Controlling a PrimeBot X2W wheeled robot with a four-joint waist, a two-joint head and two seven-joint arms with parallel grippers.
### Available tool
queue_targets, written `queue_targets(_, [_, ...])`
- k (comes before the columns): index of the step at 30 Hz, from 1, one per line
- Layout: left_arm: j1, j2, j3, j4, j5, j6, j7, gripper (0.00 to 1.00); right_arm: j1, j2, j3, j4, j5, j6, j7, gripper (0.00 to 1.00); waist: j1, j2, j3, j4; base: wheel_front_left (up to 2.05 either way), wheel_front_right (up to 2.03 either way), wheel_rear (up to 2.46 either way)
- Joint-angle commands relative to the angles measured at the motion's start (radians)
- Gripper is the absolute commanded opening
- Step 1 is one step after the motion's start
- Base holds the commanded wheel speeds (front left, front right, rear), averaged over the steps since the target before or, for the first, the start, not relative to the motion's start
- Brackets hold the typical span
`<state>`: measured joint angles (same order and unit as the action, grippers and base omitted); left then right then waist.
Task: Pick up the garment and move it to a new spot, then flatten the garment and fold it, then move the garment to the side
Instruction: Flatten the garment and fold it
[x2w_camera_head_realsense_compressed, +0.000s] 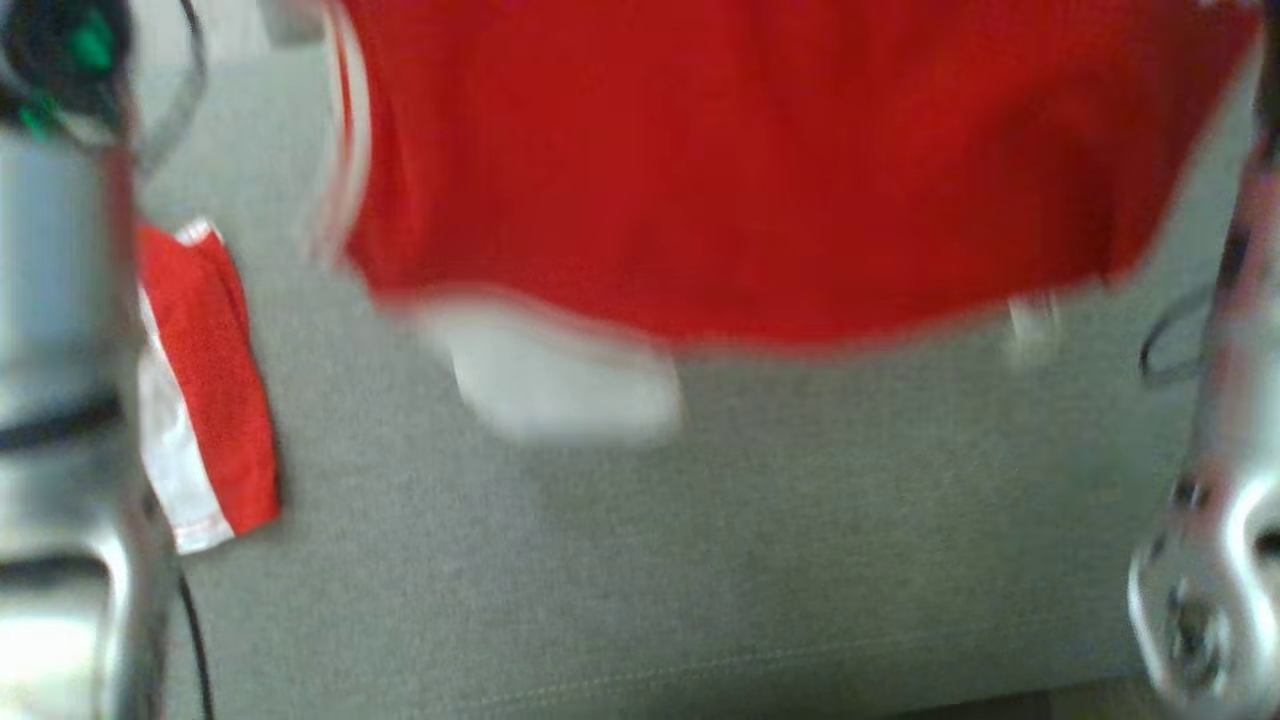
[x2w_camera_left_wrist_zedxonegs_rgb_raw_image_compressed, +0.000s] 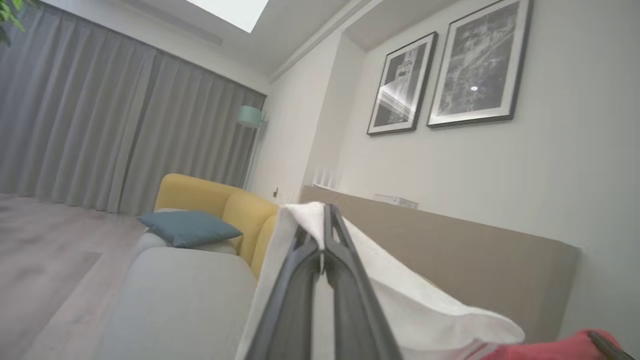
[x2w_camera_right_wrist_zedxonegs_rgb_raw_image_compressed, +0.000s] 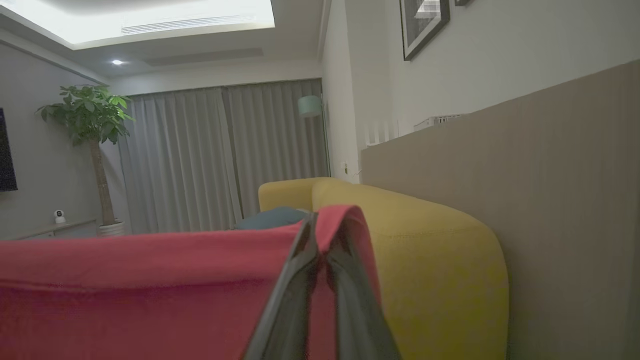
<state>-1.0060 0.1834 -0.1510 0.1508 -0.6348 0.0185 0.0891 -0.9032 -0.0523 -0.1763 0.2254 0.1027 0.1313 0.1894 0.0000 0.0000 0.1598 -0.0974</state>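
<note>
While my left jaws and right jaws each pinch the garment (x2w_camera_head_realsense_compressed: 760, 170), it hangs stretched above the grey sofa seat (x2w_camera_head_realsense_compressed: 700, 580); lifted, I judge, with flattening, folding and side-placing undone.

- The red garment (x2w_camera_head_realsense_compressed: 760, 170), white-trimmed and blurred, hangs spread wide above the grey sofa seat (x2w_camera_head_realsense_compressed: 700, 560).
- A separate red-and-white garment lies near the seat's left edge.
</note>
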Motion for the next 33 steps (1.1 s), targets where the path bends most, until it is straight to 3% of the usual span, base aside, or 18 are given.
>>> queue_targets(1, [-0.150,0.056,0.037,0.050,0.014,-0.015,-0.017,0.00,-0.156,0.002,0.008,0.058,-0.024,-0.001,-0.039,0.00,0.0000,0.0000,0.134,0.030,0.00,0.00,0.00])
queue_targets(7, [-0.401,0.071,0.050,0.289,0.053,-0.058,-0.155,0.00,-0.472,-0.022,-0.024,0.336,-0.114,-0.001,-0.269,0.00,0.0000,0.0000,0.219,0.075,0.00,0.00,0.00])
queue_targets(13, [-0.459,0.049,0.023,0.412,0.055,-0.102,-0.227,0.00,-0.569,-0.032,-0.036,0.514,-0.127,-0.001,-0.403,0.00,0.0000,0.0000,0.248,0.105,0.00,0.00,0.00])
queue_targets(24, [-0.209,0.035,-0.137,0.528,0.047,-0.147,-0.291,0.00,-0.373,-0.065,0.000,0.786,-0.082,-0.001,-0.448,0.00,0.0000,0.0000,0.239,0.119,0.00,0.00,0.00])
queue_targets(33, [0.117,0.111,-0.303,0.521,-0.053,-0.149,-0.298,0.00,-0.162,-0.113,0.145,0.976,0.017,-0.001,-0.379,0.00,0.0000,0.0000,0.128,0.120,0.00,0.00,0.00])
